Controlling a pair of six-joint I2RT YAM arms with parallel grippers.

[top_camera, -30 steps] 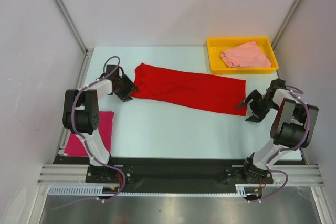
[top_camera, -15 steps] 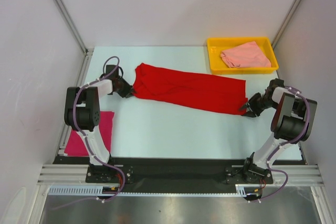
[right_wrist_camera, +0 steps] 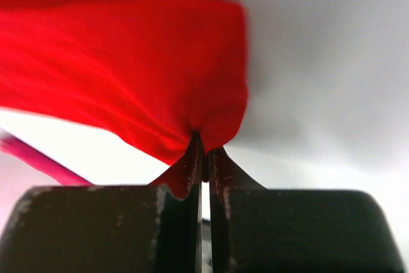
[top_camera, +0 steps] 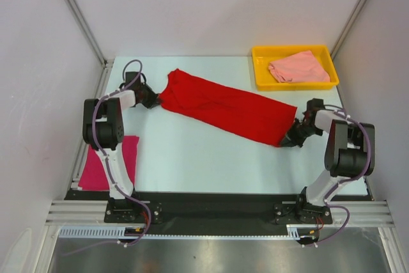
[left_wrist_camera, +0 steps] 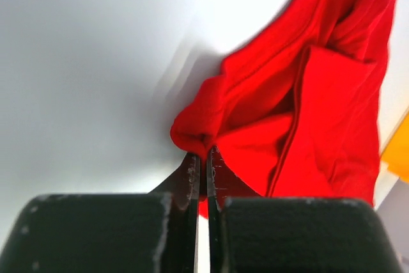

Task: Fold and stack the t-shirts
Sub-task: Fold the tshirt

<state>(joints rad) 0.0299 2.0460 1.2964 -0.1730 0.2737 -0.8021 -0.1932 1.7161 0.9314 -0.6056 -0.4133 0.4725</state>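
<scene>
Red t-shirt (top_camera: 227, 108), its 9 and 3 o'clock ends pinched by closed left fingers (left_wrist_camera: 195, 165) and right fingers (right_wrist_camera: 195, 158), tips buried in cloth.

Plain white walls (top_camera: 217, 11), pale tabletop (top_camera: 204, 158), aluminium corner posts (top_camera: 78, 16), even light

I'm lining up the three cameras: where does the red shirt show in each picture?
Top external: the red shirt stretches slantwise across the middle, left gripper at its far-left end, right gripper at its near-right end.
Left wrist: it fills the right half, a bunched end pinched at bottom centre.
Right wrist: it fills the upper left, pinched at centre.
Shared landmark: the white table, in all three.
</scene>
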